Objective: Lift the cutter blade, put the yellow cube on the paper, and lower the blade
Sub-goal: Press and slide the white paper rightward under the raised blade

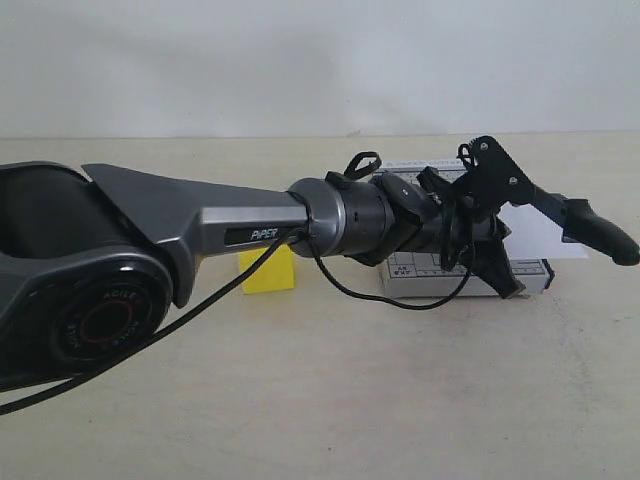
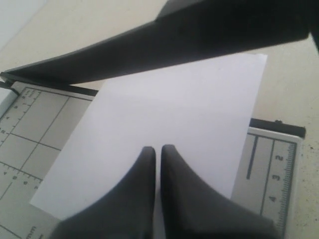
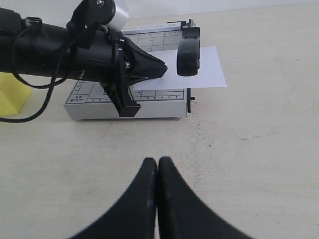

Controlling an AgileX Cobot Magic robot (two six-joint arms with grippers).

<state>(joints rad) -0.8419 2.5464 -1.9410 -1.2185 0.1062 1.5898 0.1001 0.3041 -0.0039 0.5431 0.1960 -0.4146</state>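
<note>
Hovering closed and empty over the paper (image 2: 174, 114), the left hand (image 2: 155, 151) faces the raised cutter blade (image 2: 174, 42).

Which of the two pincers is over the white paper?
The left pincer, tips shut above the paper; the right pincer sits over the tabletop near the cutter board.

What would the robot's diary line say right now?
cutter blade raised; yellow cube on table; paper bare; left claw shut over paper; right claw shut
</note>
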